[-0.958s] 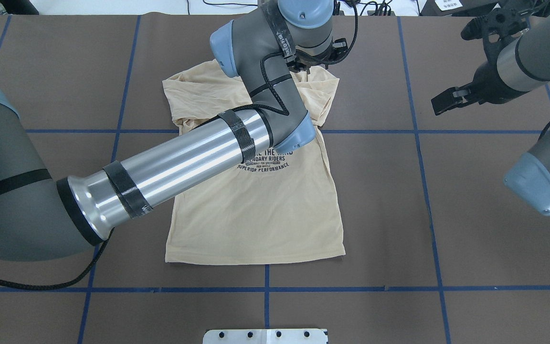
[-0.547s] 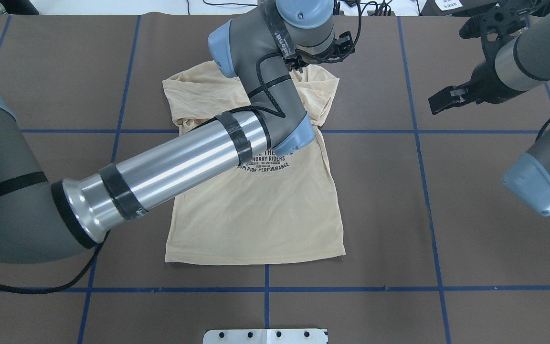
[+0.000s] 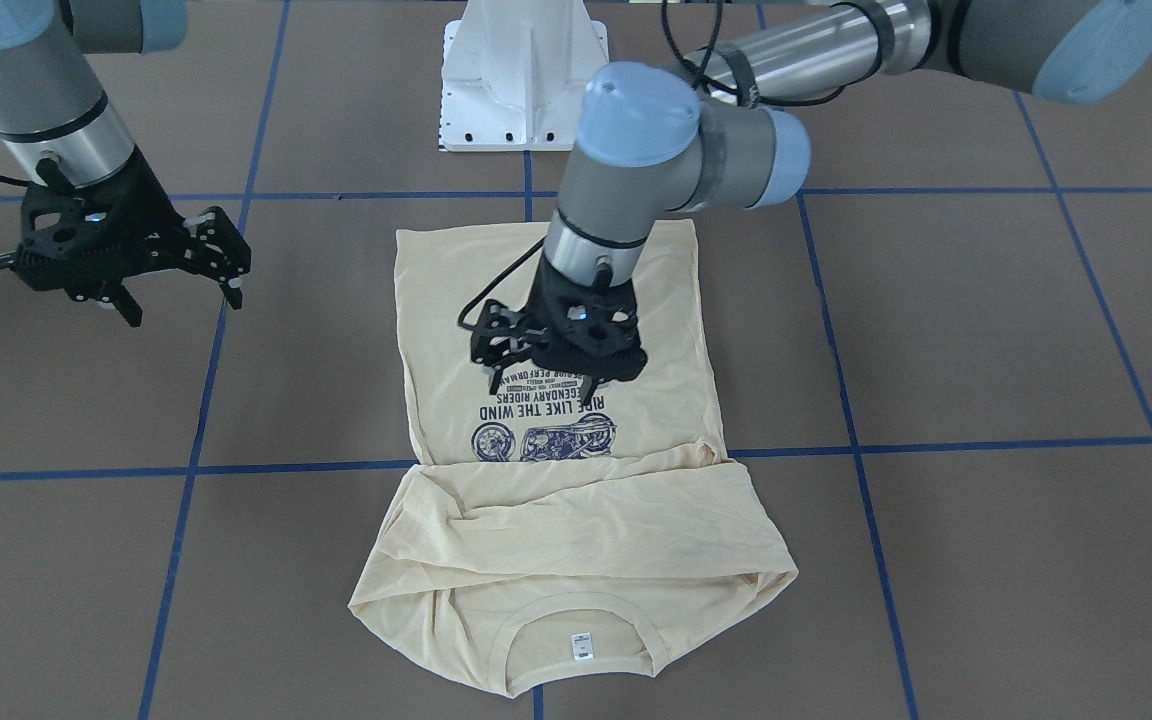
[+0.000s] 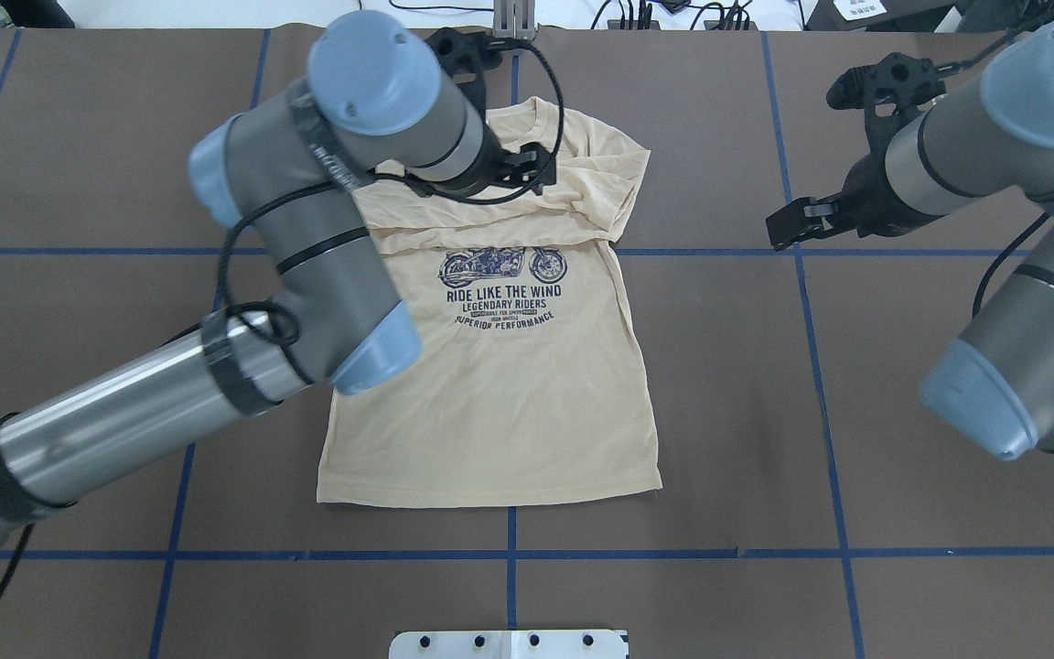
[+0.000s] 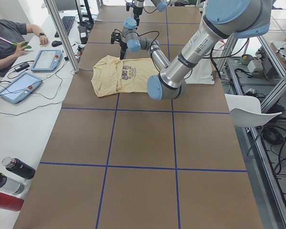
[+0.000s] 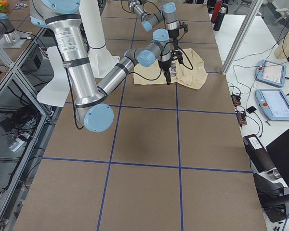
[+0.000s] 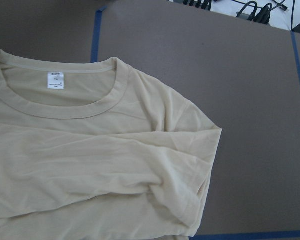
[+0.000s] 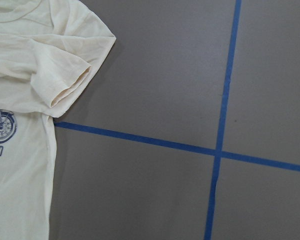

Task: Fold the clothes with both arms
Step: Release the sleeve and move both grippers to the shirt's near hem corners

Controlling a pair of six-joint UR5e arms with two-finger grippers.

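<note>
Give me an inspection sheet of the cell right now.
Surface: brown table, blue tape grid.
Job's things: shirt flat, print up, sleeves folded in below the collar.
Clutter: nothing seen.
Grippers: left gripper open over the shirt; right gripper open over bare table.
Cables: black cable loops along the left arm.
Surroundings: side bench with tablets, bottles, a seated person.

The T-shirt [image 4: 509,403] is pale cream-yellow, with a navy motorcycle print [image 4: 503,265] and navy lettering; its neck label [image 3: 582,647] is white. The table [image 4: 902,348] is dull brown, gridded with blue tape lines [image 4: 673,553]. The left arm [image 4: 124,421] and right arm [image 4: 957,151] are silver-grey with light-blue joint caps.
</note>
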